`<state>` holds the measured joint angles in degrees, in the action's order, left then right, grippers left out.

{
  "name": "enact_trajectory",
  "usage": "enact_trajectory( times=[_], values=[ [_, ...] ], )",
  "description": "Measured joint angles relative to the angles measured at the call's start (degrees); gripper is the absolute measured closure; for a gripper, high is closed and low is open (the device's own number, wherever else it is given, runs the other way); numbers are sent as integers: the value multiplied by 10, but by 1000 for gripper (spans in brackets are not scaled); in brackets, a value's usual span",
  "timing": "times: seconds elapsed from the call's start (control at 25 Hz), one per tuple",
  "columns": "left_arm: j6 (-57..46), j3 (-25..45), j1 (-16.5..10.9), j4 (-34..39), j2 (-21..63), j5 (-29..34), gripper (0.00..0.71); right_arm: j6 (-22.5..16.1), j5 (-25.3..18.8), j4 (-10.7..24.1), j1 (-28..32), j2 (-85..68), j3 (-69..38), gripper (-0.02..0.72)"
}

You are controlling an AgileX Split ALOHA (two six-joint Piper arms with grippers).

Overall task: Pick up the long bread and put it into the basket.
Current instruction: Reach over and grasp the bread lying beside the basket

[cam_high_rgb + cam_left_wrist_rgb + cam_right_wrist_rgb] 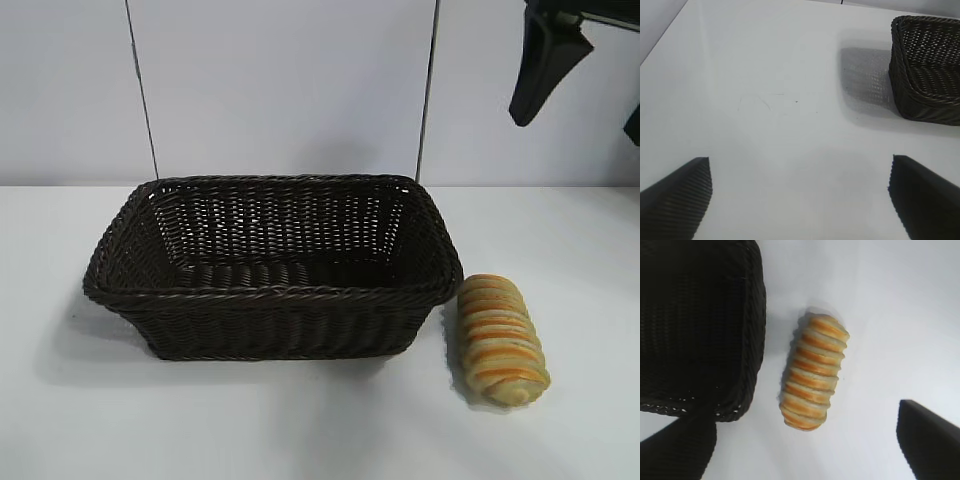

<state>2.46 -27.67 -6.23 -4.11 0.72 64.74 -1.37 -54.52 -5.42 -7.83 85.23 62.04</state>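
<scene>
The long bread (502, 340) is a golden-tan loaf with orange-brown stripes. It lies on the white table just right of the basket (270, 293), a dark brown wicker basket with nothing in it. High above the loaf my right gripper (578, 125) hangs open. In the right wrist view the bread (814, 372) lies beside the basket wall (757, 330), below the right gripper (805, 435), whose fingers are spread wide with nothing between them. My left gripper (799, 162) is open over bare table, away from the basket (925, 100).
The white table (300, 420) runs past the basket at the front and on both sides. A pale wall (280, 90) with two dark vertical seams stands behind it.
</scene>
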Motion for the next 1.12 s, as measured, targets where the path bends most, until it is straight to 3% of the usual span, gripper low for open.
enact_trajectory(
  times=[0.12, 0.36, 0.6, 1.12],
  values=[
    [0, 0, 0, 0, 0, 0, 16, -2, 29, 1, 2, -2, -33, 3],
    [0, 0, 0, 0, 0, 0, 16, -4, 130, -11, 39, -2, -102, 3],
    [0, 0, 0, 0, 0, 0, 16, 1, 209, -59, 46, -2, -149, 11],
    [0, 0, 0, 0, 0, 0, 16, 31, 262, -103, 46, 83, -150, 20]
  ],
)
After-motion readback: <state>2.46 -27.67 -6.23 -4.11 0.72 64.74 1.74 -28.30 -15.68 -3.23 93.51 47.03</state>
